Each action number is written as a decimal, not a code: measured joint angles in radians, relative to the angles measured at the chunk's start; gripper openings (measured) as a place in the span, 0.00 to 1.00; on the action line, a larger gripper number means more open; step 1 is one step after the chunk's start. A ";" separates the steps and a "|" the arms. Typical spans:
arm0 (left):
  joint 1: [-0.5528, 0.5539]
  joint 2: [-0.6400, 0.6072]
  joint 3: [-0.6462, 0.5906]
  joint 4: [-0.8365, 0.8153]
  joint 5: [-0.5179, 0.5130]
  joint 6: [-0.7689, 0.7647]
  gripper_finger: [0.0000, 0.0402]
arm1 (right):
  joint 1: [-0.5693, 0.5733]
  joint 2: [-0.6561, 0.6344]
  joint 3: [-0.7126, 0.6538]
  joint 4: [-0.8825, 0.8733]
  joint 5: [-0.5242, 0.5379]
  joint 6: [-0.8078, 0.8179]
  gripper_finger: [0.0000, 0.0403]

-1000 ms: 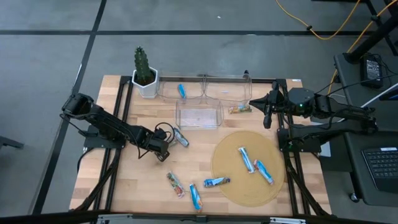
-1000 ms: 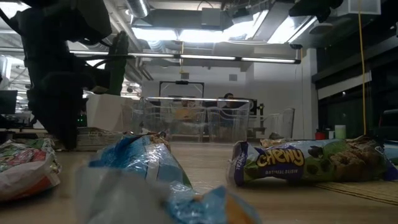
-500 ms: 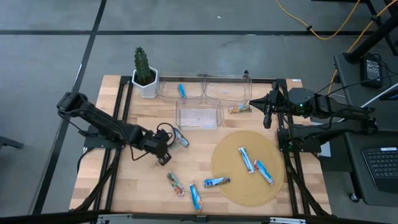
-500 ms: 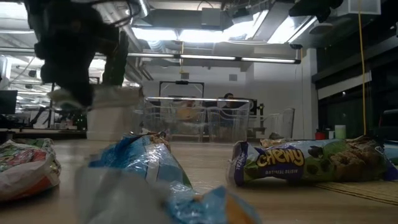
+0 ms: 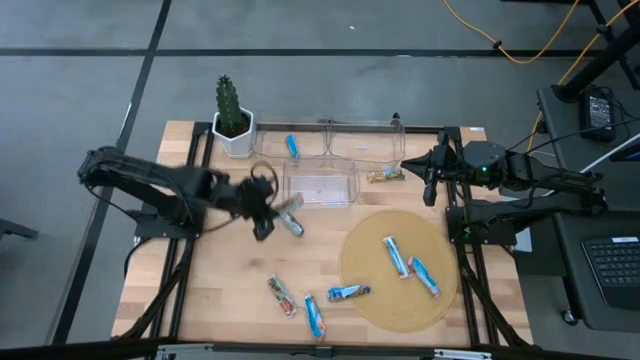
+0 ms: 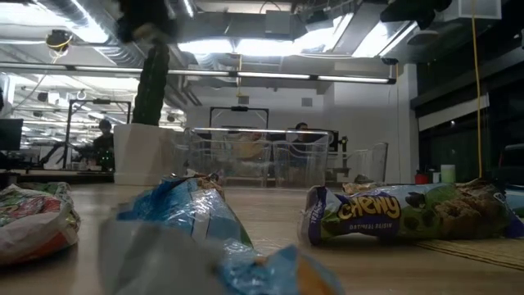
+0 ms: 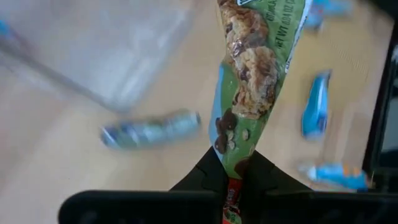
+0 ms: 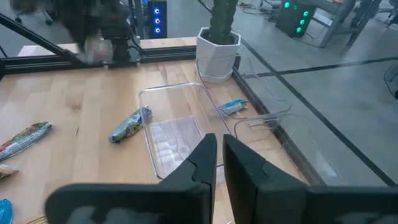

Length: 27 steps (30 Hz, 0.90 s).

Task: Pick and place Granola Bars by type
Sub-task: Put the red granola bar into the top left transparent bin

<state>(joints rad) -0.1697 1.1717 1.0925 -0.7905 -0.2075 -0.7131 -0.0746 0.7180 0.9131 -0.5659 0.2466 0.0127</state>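
My left gripper (image 5: 272, 211) hangs over the table's middle left, shut on a green chocolate-chip granola bar (image 7: 255, 81). The same bar (image 5: 292, 205) shows in the high view. Below it a silver-blue bar (image 5: 291, 226) lies flat on the wood. My right gripper (image 5: 430, 186) waits shut at the far right, holding nothing. A blue bar (image 5: 292, 146) lies in a far clear bin, and a greenish bar (image 5: 385, 175) lies beside another. Two blue bars (image 5: 396, 256) (image 5: 424, 276) rest on the round mat (image 5: 375, 300). My left gripper pinches one end of the green bar (image 7: 239, 169) between its two fingers. The fingers slant downward, coming from the table's left. The bar sticks out beyond the fingertips, in line with them. It is lifted clear of the table.
A clear bin (image 5: 320, 184) stands just beyond the held bar, with two more bins (image 5: 365, 142) along the far edge. A potted cactus (image 5: 232, 118) is at the far left. Near the front edge lie a red bar (image 5: 282, 297) and blue bars (image 5: 315, 316) (image 5: 348, 293).
My left gripper has risen from table level and drawn a little toward the far edge. It carries the green bar, which is now lifted clear. The silver-blue bar has stayed on the wood.
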 joint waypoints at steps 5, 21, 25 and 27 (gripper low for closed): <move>0.119 0.002 0.213 -0.121 -0.025 0.130 0.02 | 0.000 0.000 0.000 0.000 -0.001 -0.026 0.08; 0.363 0.011 0.296 -0.119 0.012 0.212 0.02 | 0.000 0.000 0.000 0.000 -0.002 -0.021 0.08; 0.469 0.039 0.296 -0.025 0.207 0.238 0.02 | 0.000 0.000 0.000 0.000 -0.004 -0.037 0.08; 0.503 0.059 0.296 0.011 0.281 0.247 0.02 | 0.000 0.000 0.000 0.000 -0.005 -0.050 0.08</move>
<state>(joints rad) 0.3335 1.2303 1.3884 -0.7797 0.0730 -0.4665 -0.0746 0.7177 0.9131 -0.5663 0.2420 -0.0368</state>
